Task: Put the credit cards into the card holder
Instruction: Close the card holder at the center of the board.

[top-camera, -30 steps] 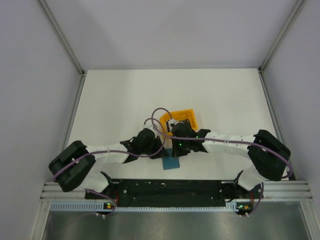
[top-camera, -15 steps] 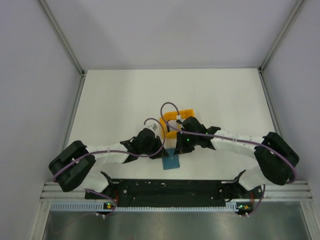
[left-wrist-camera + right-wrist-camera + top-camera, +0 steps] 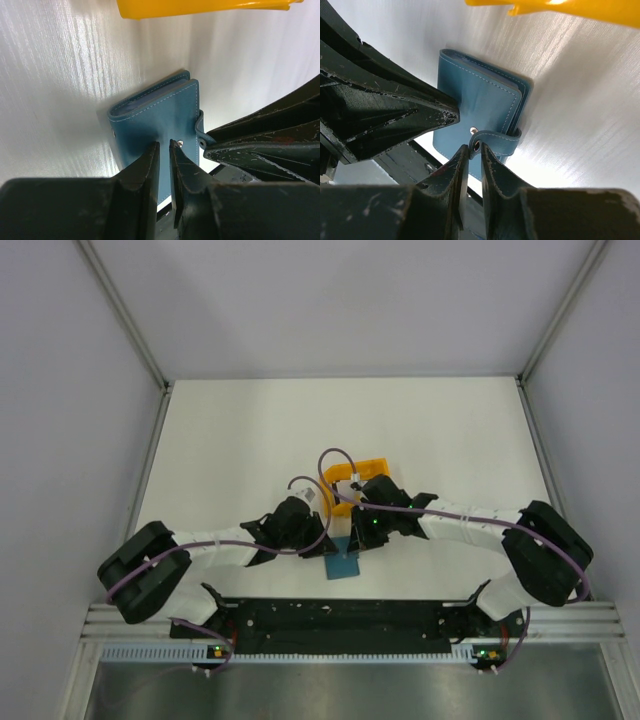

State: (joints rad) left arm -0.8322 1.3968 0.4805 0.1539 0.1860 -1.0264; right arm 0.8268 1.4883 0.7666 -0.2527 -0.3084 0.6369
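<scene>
The teal-blue card holder (image 3: 343,565) lies closed on the white table near the front edge, between both grippers. It fills the left wrist view (image 3: 160,112) and the right wrist view (image 3: 475,100). My right gripper (image 3: 475,148) is shut on the end of the holder's snap strap (image 3: 502,140), which curls off the cover away from its stud. My left gripper (image 3: 163,145) is shut, its tips resting on the holder's cover beside the stud. In the top view the left gripper (image 3: 322,545) and right gripper (image 3: 352,543) meet over the holder. No loose credit cards show.
The orange open tray (image 3: 372,468) stands just beyond the holder, its rim at the top of the left wrist view (image 3: 200,7) and the right wrist view (image 3: 580,10). Both arms crowd the near middle. The black base rail (image 3: 340,615) runs right in front of the holder.
My right arm has swung slightly outward and its gripper has stayed at the holder's strap. The left arm and the holder have stayed put.
</scene>
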